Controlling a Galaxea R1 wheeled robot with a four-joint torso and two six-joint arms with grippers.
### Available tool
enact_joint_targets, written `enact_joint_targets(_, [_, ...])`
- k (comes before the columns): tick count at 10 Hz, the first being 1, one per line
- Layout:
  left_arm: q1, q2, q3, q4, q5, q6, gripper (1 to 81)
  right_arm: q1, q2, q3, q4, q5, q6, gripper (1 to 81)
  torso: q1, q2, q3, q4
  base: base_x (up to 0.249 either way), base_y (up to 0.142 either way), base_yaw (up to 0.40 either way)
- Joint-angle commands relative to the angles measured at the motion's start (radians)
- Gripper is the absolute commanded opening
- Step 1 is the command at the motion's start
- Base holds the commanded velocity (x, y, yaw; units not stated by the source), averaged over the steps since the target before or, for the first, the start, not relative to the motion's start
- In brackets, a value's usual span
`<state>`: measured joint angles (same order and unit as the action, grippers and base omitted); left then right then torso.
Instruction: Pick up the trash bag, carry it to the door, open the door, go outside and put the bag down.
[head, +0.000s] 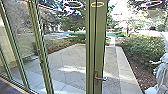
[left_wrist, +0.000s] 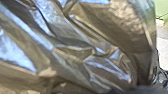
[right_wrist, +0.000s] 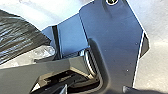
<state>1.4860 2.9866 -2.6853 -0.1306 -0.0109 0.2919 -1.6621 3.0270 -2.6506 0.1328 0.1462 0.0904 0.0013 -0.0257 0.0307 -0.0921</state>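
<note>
Diagonally jointed paving (head: 67, 58) spreads outside, with one clipped-looking shrub mass (head: 140, 47) along its right edge. Green-framed glazing (head: 91, 37) stands between, bearing one lever handle (head: 100, 78). One glossy, creased trash bag (left_wrist: 75, 50) lies close before the left wrist camera. Whether the left gripper (left_wrist: 140, 90) or right gripper (right_wrist: 145, 91) is clenched or released, I cannot tell.

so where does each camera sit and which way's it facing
Head: high on the robot, facing forward and down to the green-framed door and paving beyond.
Left wrist: on the left arm, facing the crinkled trash bag close up.
Right wrist: on the right arm, looking past the robot's dark plate and jointed bar to a pale surface.
Shared: crinkled plastic shows in both wrist views, probably the same bag.
</note>
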Motion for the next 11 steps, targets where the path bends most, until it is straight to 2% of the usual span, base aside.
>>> enact_joint_targets(1, [-0.072, -0.004, -0.001, 0.005, 0.049, 0.007, 1.0, 0.041, 0.005, 0.002, -0.009, -0.054, -0.001, 81.1, 0.000, 0.000, 0.000, 0.000, 0.000, 0.000, 0.103])
enact_joint_targets(4, [-0.072, -0.006, -0.001, -0.003, 0.049, 0.007, 1.0, 0.041, 0.006, 0.000, -0.009, -0.054, -0.001, 81.1, 0.000, 0.000, 0.000, 0.000, 0.000, 0.000, 0.097])
enact_joint_targets(11, [-0.072, -0.004, -0.001, -0.004, 0.049, 0.004, 1.0, 0.037, 0.005, -0.003, -0.009, -0.054, -0.001, 81.1, 0.000, 0.000, 0.000, 0.000, 0.000, 0.000, 0.000])
